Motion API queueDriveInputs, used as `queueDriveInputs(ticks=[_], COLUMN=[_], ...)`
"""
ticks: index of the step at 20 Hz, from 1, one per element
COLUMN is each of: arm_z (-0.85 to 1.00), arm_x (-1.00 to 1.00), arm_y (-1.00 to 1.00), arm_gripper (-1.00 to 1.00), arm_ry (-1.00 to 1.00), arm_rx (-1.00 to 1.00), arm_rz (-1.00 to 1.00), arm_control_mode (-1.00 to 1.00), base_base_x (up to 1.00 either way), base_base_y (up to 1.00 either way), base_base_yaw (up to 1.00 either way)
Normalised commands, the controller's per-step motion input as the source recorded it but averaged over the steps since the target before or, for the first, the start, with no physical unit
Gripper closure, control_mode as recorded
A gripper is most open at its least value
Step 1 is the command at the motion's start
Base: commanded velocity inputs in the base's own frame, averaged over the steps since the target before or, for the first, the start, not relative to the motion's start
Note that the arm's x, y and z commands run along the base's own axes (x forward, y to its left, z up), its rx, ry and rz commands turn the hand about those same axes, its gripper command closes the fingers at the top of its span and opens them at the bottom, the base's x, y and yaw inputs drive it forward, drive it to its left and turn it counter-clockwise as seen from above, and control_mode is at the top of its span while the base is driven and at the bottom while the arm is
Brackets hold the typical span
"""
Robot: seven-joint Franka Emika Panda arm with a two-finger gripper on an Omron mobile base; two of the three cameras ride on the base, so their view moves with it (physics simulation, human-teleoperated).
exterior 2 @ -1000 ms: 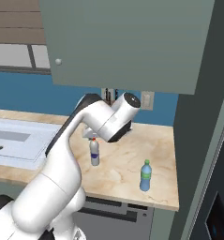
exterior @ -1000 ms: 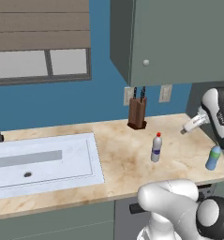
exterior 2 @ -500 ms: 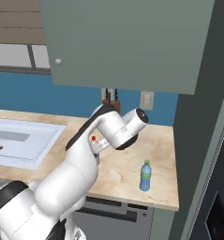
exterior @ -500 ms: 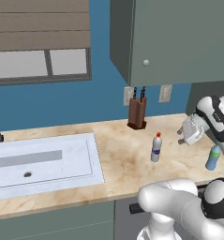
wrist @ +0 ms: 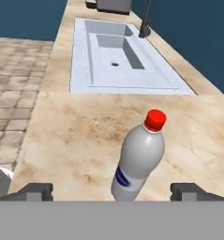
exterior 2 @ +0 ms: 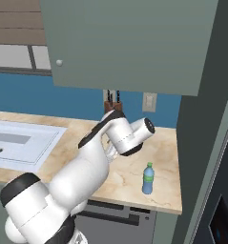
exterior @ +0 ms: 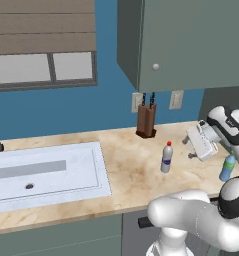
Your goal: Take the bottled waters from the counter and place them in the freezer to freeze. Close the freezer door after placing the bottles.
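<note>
Gripper [wrist: 111,191] fingers spread wide, red-capped bottle [wrist: 136,159] still ahead of them, untouched. Advance level, close on the labelled body, not the cap, to avoid tipping.

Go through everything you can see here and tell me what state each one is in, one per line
End effector: open, holding nothing, fingers still short of the red-capped bottle.
Red-capped bottle: upright on the counter, cap on.
Green-capped bottle: upright near the counter's front edge, cap on.
Wall cabinet: door shut.
Sink: dry, nothing in the basin.
Knife block: upright, knives in.
</note>
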Motion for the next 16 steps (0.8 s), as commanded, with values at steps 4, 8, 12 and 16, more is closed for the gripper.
queueDriveInputs(ticks=[4, 8, 12, 16], arm_z=[-0.23, -0.14, -0.16, -0.25], arm_x=[0.04, 0.02, 0.13, 0.19], arm_y=[0.21, 0.08, 0.00, 0.00], arm_gripper=[-1.00, -1.00, -1.00, -1.00], arm_ry=[0.00, 0.00, 0.00, 0.00], arm_rx=[0.00, 0.00, 0.01, 0.01], arm_rz=[0.22, 0.20, 0.17, 0.16], arm_control_mode=[-1.00, -1.00, -1.00, -1.00], base_base_x=[0.00, 0.00, 0.00, 0.00], base_base_y=[0.00, 0.00, 0.00, 0.00], base_base_yaw=[0.00, 0.00, 0.00, 0.00])
